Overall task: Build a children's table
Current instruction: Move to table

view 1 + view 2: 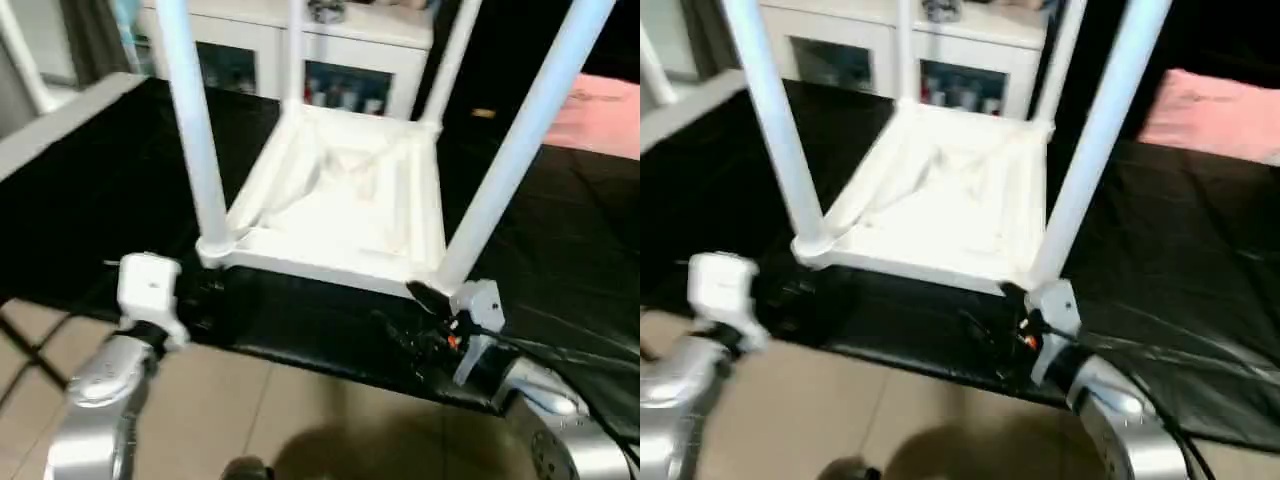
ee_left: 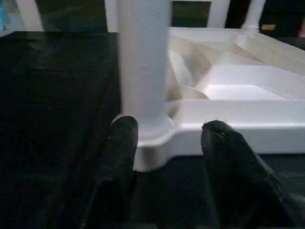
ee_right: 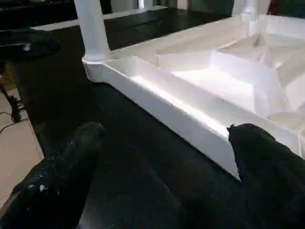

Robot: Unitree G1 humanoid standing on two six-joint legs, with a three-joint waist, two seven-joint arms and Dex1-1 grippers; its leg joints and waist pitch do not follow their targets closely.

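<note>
The children's table is upside down on a black-covered surface: the white ribbed tabletop [image 1: 340,210] lies flat and four white legs rise from its corner sockets. The near-left leg [image 1: 195,130] and near-right leg [image 1: 520,140] are closest to me. My left gripper [image 2: 167,143] is open at the near-left corner, with one black finger [image 2: 119,143] beside the leg's socket and the other [image 2: 224,143] in front of the rim. My right gripper [image 3: 167,148] stands wide open before the near-right corner [image 1: 445,275], holding nothing.
Behind the work surface stands a white cabinet with glass doors [image 1: 300,70]. A pink pillow [image 1: 1220,115] lies at the far right. The black cloth's front edge [image 1: 300,355] drops to a tan tiled floor [image 1: 250,420]. Cables [image 1: 560,350] run along my right wrist.
</note>
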